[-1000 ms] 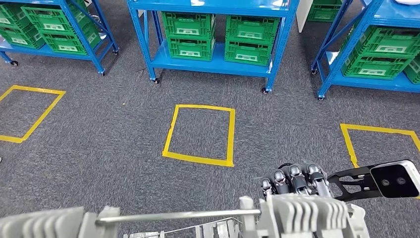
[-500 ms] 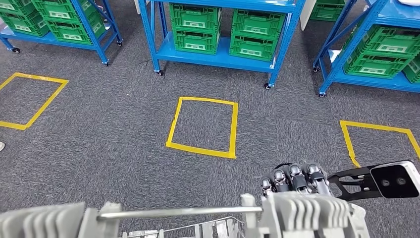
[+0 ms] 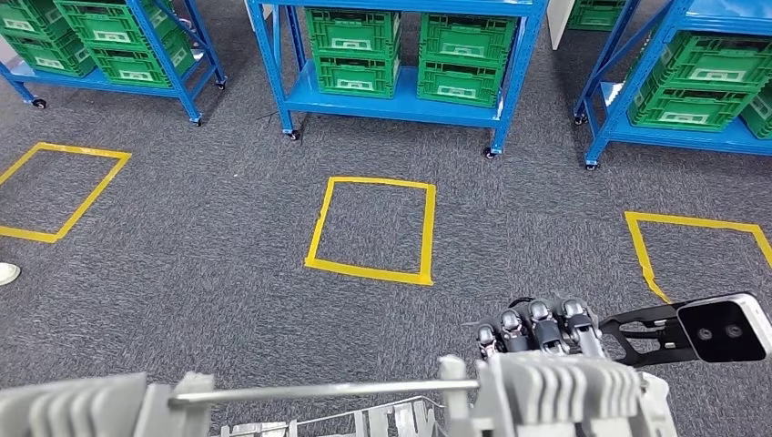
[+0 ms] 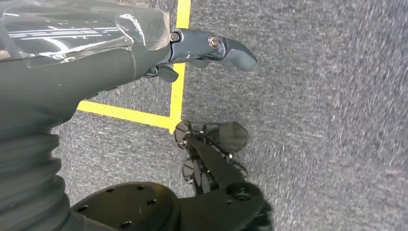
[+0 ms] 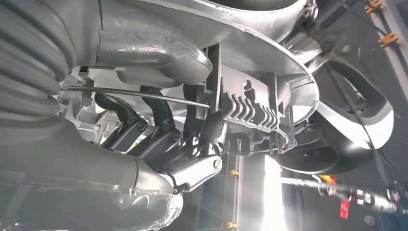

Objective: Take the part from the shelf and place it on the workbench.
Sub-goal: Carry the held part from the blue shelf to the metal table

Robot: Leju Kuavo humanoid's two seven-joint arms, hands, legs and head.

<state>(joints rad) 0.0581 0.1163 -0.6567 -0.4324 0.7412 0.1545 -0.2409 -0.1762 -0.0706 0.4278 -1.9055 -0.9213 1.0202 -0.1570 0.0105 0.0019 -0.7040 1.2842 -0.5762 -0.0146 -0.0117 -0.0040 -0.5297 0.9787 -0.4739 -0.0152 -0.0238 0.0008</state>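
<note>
The part [image 3: 555,396] is a light grey casting with ribbed blocks at both ends and a thin metal rod [image 3: 319,391] between them. It sits low in the head view, right in front of me. My right hand [image 3: 539,326] grips its right ribbed end from the far side, with dark fingers curled over the edge. In the right wrist view those fingers [image 5: 159,134] wrap under the rod against the part [image 5: 250,108]. My left hand [image 4: 96,57] hangs over the carpet with its thumb [image 4: 231,48] stretched out and nothing in it.
Blue wheeled shelves [image 3: 391,100] holding green crates [image 3: 350,50] stand across the far side of the grey carpet. Yellow tape squares mark the floor at the centre [image 3: 373,228], left [image 3: 55,191] and right [image 3: 701,246]. A pale shoe tip [image 3: 7,271] shows at the left edge.
The whole floor scene has shifted a little right and up, so my view has moved. The part and my right hand keep the same place in the picture.
</note>
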